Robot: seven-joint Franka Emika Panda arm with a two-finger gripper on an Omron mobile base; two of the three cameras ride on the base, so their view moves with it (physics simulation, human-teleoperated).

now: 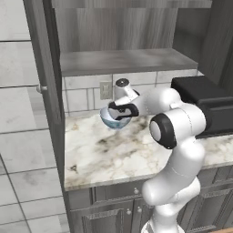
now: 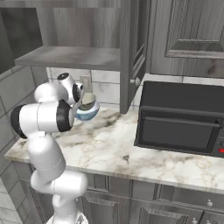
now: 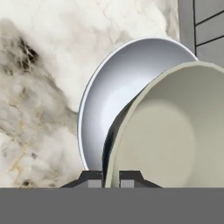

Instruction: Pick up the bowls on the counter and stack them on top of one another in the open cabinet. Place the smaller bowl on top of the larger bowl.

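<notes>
White arm rises from base, elbow bent high, forearm reaching toward back of counter (image 1: 104, 159), near its left end. Wrist turned so hand lies roughly level. Gripper (image 3: 111, 178) closed, dark fingertips (image 3: 94, 177) pinched on rim of smaller bowl (image 3: 170, 131), one tip inside, one outside. Hand held above counter surface, below cabinet shelf (image 1: 123, 61).

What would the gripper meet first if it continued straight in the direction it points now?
Probably the larger bowl. The gripper points down at it, jaws shut on the smaller bowl's rim, with the larger bowl beneath it.
</notes>
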